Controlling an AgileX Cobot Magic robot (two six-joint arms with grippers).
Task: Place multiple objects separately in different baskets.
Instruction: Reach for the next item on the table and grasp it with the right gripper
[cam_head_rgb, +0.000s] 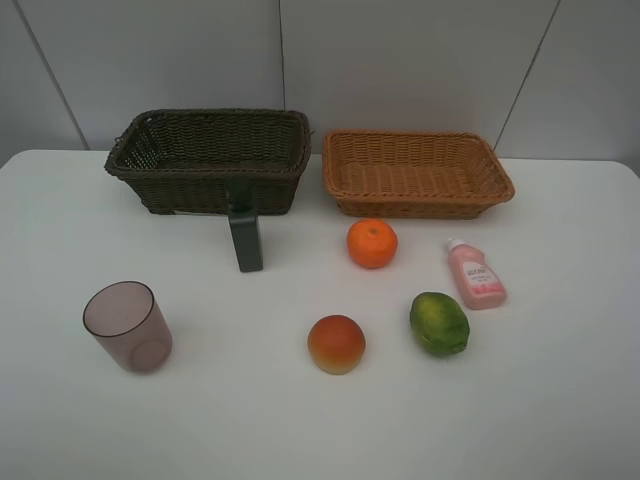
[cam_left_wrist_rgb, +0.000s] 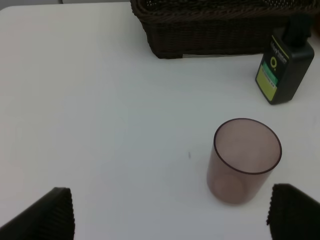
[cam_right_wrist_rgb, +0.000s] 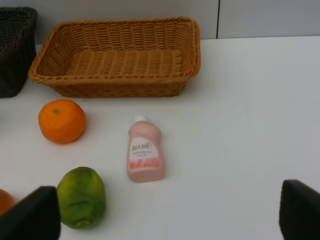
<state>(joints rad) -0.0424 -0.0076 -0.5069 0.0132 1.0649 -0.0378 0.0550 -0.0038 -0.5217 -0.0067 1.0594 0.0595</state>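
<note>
1. White table (cam_head_rgb: 560, 400), grey panelled wall (cam_head_rgb: 400, 60) behind.
2. Cup (cam_head_rgb: 128, 326), dark basket (cam_head_rgb: 215, 190), green bottle (cam_head_rgb: 246, 240) stand left.
3. Red fruit (cam_head_rgb: 336, 343), mandarin (cam_head_rgb: 372, 243), lime (cam_head_rgb: 439, 323), pink bottle (cam_head_rgb: 477, 275) lie before tan basket (cam_head_rgb: 415, 207), right.
4. Left gripper (cam_left_wrist_rgb: 170, 215) and right gripper (cam_right_wrist_rgb: 165, 215) gape wide, holding nothing.

Rough weave against smooth plastic
Coarse woven wicker on the dark brown basket (cam_head_rgb: 190, 192) and tan basket (cam_head_rgb: 415, 172); smooth translucent plastic for the mauve cup (cam_head_rgb: 128, 326); matt white worktop (cam_head_rgb: 560, 400).

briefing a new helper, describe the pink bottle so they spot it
Find the light tan basket at back right. In front of its right end lies the small pink bottle, white cap toward the basket. Unlike the round mandarin and lime nearby, it is pink.
</note>
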